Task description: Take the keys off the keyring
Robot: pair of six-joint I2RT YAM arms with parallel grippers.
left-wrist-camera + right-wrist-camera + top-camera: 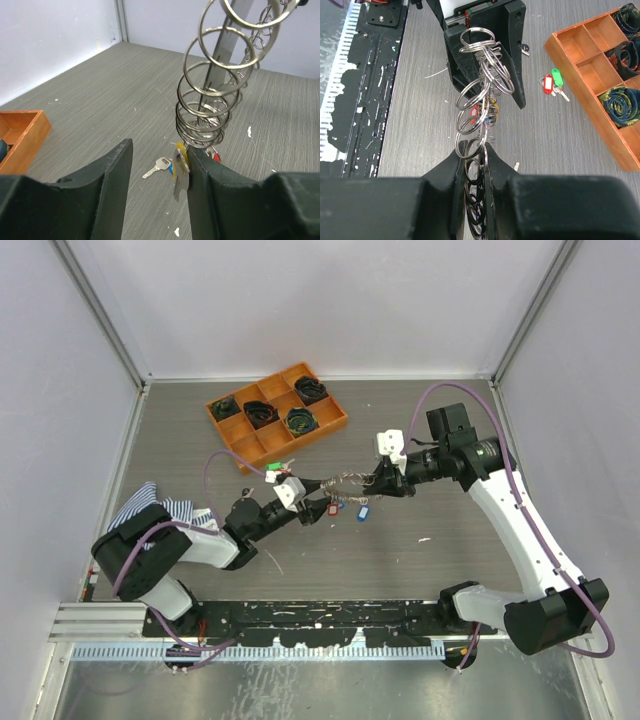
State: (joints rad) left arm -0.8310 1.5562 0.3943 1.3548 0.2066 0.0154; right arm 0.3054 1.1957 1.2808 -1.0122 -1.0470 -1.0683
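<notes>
From above, the keyring is stretched over the table between the left gripper and the right gripper. Red- and blue-tagged keys show just below it, and an orange tray sits behind. In the left wrist view, the left gripper has its jaws apart, with a yellow-tagged key against one finger's inner face and the ring loops rising above. In the right wrist view, the right gripper is clamped on the keyring. Two loose keys with red and green tags lie on the table near the tray.
</notes>
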